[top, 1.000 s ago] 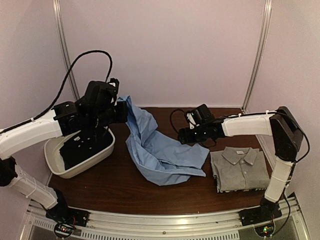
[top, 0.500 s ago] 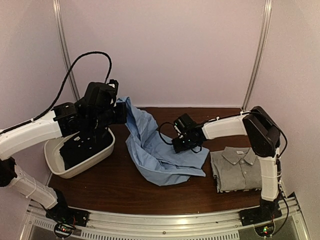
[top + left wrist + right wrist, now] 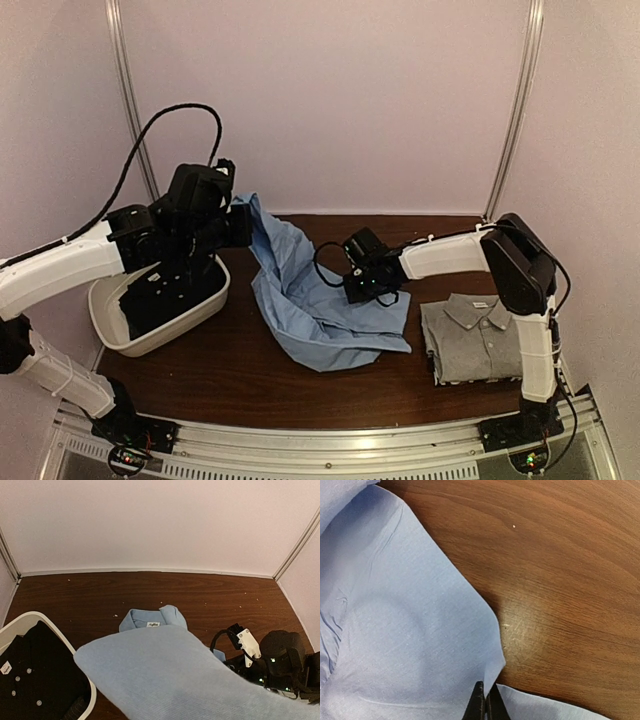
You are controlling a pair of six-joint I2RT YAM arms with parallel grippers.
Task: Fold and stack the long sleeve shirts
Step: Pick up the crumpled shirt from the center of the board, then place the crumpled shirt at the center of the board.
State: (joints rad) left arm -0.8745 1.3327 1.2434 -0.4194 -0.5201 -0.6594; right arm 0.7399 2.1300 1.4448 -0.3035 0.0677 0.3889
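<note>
While my left end effector (image 3: pixel 236 218) clamps its top end aloft at 10 o'clock, the light blue shirt (image 3: pixel 320 320) runs down toward 4 o'clock on the desk (image 3: pixel 220 370), with my right end effector (image 3: pixel 485 700) pinched shut on its edge. At 9 o'clock, the white tub (image 3: pixel 105 325) holds a black garment (image 3: pixel 160 300).

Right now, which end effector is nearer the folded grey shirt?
Right. The right end effector pinches the blue shirt just beside the grey shirt; the left end effector is across the table, above the basin.
</note>
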